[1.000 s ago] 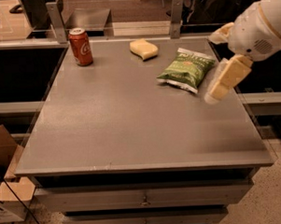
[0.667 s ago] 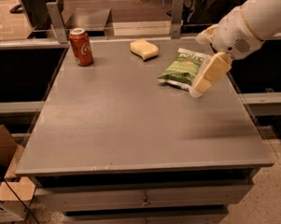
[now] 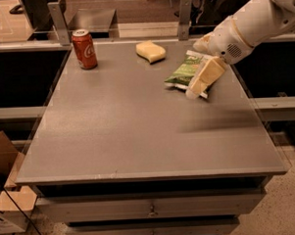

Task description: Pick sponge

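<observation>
Tool (image 3: 197,88) over chip bag (image 3: 181,74); sponge (image 3: 151,51) beyond, apart.

Set high, in front of the near edge of the grey table (image 3: 138,139). Looks downward and forward across the top toward the far edge, with the red can (image 3: 84,48) at far left and the sponge (image 3: 151,51) near the far middle. Close enough to fill most of the frame with the table top, yet takes in the drawer fronts (image 3: 151,207) below and some floor at the lower corners. Catches the gripper (image 3: 201,83) at upper right, overlapping the green chip bag (image 3: 181,71) on the far right part of the table. One view only.
</observation>
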Available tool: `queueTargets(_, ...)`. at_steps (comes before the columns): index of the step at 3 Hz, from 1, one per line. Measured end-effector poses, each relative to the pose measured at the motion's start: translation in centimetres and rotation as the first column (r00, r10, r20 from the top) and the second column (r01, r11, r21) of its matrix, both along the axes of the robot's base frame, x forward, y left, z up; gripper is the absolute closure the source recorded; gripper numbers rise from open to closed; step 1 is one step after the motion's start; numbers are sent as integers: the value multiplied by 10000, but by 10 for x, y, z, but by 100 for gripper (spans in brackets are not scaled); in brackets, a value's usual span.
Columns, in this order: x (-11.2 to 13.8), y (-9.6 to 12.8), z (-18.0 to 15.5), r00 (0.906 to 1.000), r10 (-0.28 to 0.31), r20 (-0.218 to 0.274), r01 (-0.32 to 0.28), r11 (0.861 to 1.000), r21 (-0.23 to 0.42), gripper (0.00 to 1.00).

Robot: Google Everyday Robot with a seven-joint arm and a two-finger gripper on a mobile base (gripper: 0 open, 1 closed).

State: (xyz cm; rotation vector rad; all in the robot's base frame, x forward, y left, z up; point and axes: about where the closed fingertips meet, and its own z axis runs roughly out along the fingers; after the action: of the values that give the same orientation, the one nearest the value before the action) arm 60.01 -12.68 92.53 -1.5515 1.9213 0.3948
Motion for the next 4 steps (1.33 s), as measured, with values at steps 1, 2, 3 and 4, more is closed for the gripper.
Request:
queueTargets(1, 18, 13, -6, 9998, -91, 153, 85, 9991, 404, 0)
queueTargets(2, 55, 31, -8, 9977, -165, 659, 78, 9915, 1302, 0)
queueTargets(3, 96, 46, -13, 9945, -453, 946, 267, 9816, 1891, 0)
queueTargets(4, 130, 61, -24, 9908, -870, 1038, 579, 9651, 2553, 0)
